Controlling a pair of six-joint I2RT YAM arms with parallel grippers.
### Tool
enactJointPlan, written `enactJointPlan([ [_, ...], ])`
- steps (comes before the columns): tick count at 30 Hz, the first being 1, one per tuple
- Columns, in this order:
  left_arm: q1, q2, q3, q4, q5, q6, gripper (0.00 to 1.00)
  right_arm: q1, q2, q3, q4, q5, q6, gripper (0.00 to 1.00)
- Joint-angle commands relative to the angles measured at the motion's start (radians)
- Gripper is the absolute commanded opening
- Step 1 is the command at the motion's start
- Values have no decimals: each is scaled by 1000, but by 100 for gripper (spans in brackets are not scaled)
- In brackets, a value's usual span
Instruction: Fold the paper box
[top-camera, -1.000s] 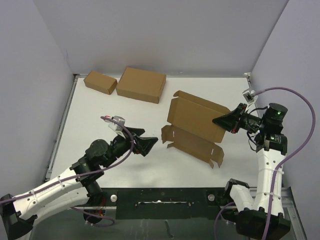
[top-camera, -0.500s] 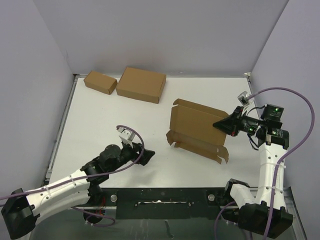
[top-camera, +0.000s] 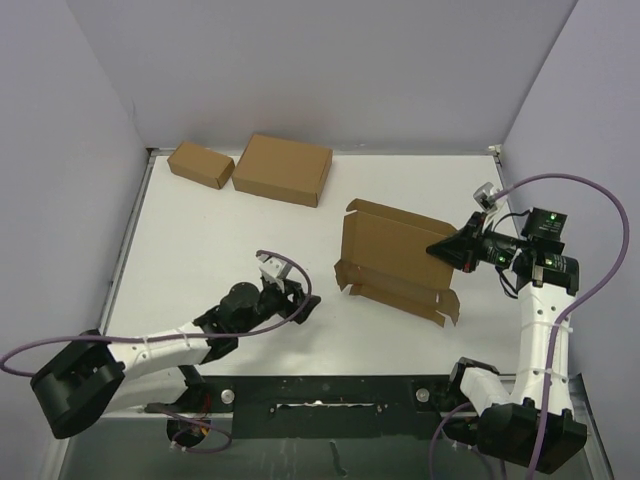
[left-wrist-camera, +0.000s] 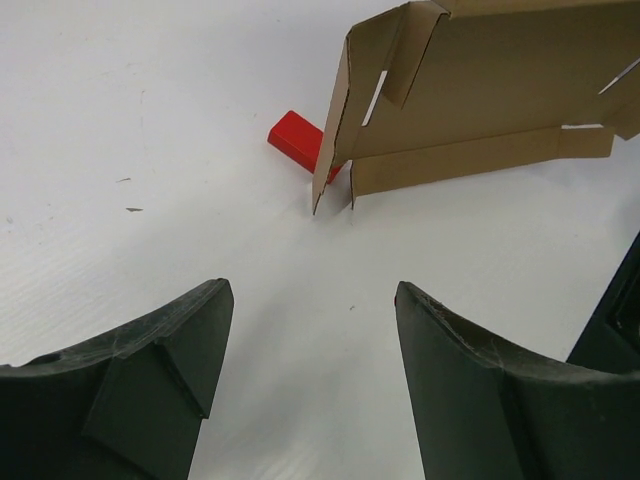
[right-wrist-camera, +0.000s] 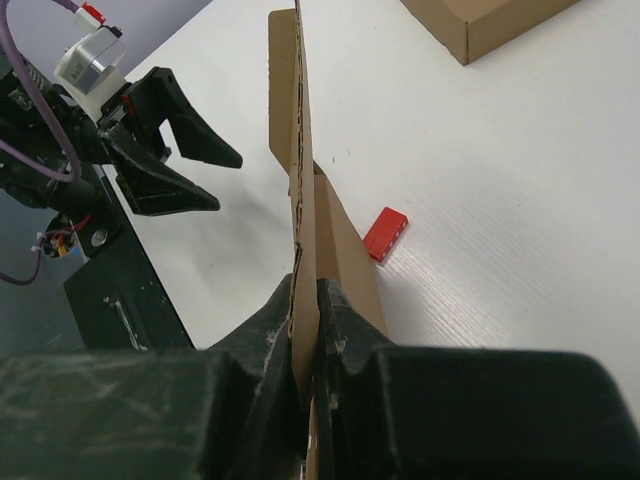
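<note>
Table bears wrist-seen red block; left jaws spread, right jaws pinch paper box.

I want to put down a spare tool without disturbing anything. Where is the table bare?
Bare: the left middle of the table, between the two closed boxes at the back and the left arm; also the back right corner. Crowded: between left gripper and paper box, near the red block.

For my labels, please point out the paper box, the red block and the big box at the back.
paper box (top-camera: 385, 245), top view, middle of its large panel
red block (left-wrist-camera: 300, 138), left wrist view, its visible end
big box (top-camera: 283, 168), top view, middle of its top
</note>
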Motion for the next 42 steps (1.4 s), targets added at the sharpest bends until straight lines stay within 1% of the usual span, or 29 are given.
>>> enactJointPlan([
  [1,21,128,46,247,72,131,65,-9,13,27,21,11,-44,0],
  [5,34,254,120,289,114,136,63,-9,13,24,20,21,-60,0],
  [12,35,439,203,416,113,85,63,-9,17,24,20,15,-56,0],
  [16,35,527,247,448,112,59,59,-8,18,24,26,11,-49,0],
  [17,35,544,253,453,104,54,58,-9,18,24,25,11,-48,0],
  [19,35,569,257,464,84,46,51,-9,18,23,26,11,-47,0],
  [22,35,596,262,481,61,38,45,-9,19,20,29,9,-45,0],
  [25,35,613,272,486,62,32,35,-9,24,17,34,10,-43,0],
  [26,35,618,275,488,65,29,30,-9,26,17,35,9,-42,0],
  [31,35,609,275,500,76,31,3,-7,32,14,42,10,-39,0],
  [32,35,598,271,496,78,31,0,-7,34,16,41,11,-42,0],
  [37,31,469,232,411,79,42,0,1,50,25,40,-8,-55,0],
  [42,7,268,194,196,54,86,0,53,63,15,83,-18,-42,0],
])
